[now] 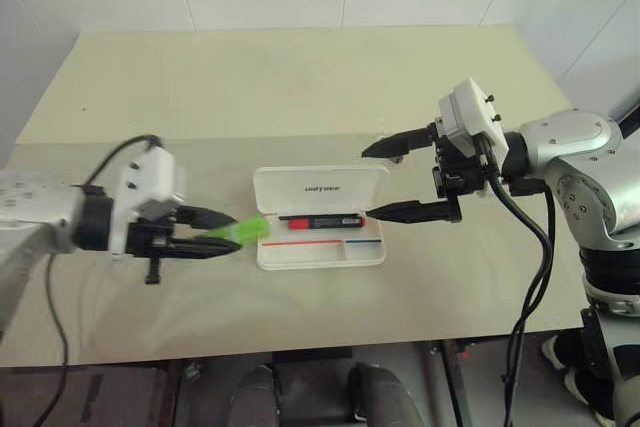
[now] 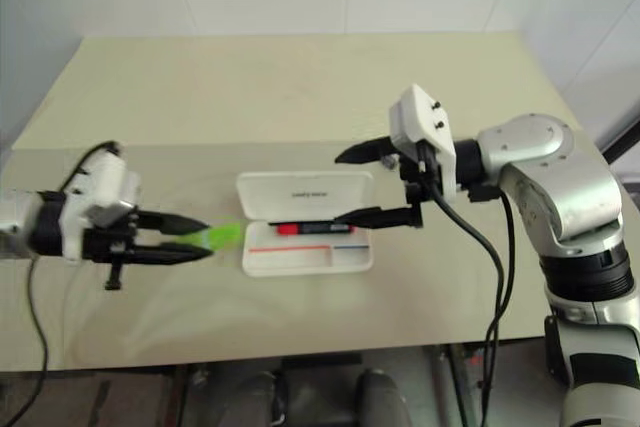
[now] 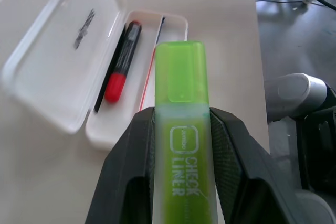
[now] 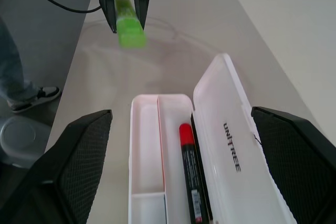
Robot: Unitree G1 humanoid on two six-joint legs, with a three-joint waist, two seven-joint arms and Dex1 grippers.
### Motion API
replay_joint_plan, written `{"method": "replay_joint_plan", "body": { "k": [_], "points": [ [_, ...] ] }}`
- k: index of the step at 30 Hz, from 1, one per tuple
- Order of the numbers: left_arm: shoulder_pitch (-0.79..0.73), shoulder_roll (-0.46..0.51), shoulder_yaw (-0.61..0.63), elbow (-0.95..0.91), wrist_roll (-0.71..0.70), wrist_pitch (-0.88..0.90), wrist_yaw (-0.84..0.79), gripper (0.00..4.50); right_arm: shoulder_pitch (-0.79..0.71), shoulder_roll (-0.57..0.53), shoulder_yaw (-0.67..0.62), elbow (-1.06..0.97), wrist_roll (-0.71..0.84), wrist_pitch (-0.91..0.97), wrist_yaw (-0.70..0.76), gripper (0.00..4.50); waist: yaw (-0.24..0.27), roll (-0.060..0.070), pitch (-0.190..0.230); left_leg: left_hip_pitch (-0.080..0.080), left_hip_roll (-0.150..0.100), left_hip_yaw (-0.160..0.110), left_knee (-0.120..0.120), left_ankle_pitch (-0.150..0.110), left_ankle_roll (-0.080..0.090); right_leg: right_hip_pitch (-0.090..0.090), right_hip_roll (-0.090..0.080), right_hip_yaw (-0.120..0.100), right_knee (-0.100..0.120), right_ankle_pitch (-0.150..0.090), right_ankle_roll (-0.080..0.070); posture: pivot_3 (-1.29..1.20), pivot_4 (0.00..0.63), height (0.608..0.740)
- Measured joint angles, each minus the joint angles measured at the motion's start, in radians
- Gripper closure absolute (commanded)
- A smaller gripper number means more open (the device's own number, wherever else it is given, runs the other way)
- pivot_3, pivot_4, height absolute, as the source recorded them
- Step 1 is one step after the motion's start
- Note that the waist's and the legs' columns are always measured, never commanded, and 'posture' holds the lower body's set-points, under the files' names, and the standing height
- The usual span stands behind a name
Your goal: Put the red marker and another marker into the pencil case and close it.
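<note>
Now, your table (image 1: 300, 77) carries the pencil case (image 1: 319, 217) near its middle, lying open with the lid tilted up and leaning back toward the far side and the tray facing up. The case is a stiff white shell that looks light enough to skate on the smooth top, so when you come to close it, press on the lid's free long edge and steady the tray. Your right gripper (image 1: 400, 179) hovers at the case's right end with its fingers spread wide and nothing between them. Your left gripper (image 1: 205, 232) sits just off the case's left end, its fingers clamped on the green highlighter (image 3: 184, 145); they pinch the barrel's flat sides and the bright green cap sticks out ahead toward the tray. That body is hard, smooth plastic and probably a little slippery, so keep the hold on the flats and let go low over the tray. The red marker (image 4: 190, 171) already lies in the tray's far compartment, along the hinge side, red cap toward the left.
</note>
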Motion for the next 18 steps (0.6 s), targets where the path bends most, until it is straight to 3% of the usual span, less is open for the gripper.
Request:
{"method": "replay_joint_plan", "body": {
  "k": [3,8,18],
  "points": [
    [-0.106,-0.122,-0.159,0.021,0.080,0.000,0.110,3.40,0.020,-0.020,-0.002,-0.026,0.001,-0.001,0.008,0.00,0.012,0.000,0.000,0.000,0.000,0.000,0.001,0.000,0.000,0.000,0.000,0.000,0.000,0.000,0.000,0.00,0.150,0.740],
    [-0.190,-0.205,-0.353,0.073,0.221,-0.072,0.150,3.40,0.104,-0.086,0.003,-0.082,-0.006,-0.015,0.021,0.00,0.020,0.000,0.000,0.000,0.000,0.001,0.003,0.000,0.000,0.000,0.000,0.001,0.001,0.000,0.000,0.00,0.150,0.740],
    [-0.245,-0.297,-0.513,0.135,0.360,-0.119,0.141,3.40,0.155,-0.115,0.026,-0.107,-0.060,-0.047,0.011,0.00,0.021,0.000,0.000,-0.001,0.000,0.000,0.004,0.000,0.001,0.000,0.000,0.001,0.000,0.000,0.000,0.00,0.150,0.740]
  ]
}}
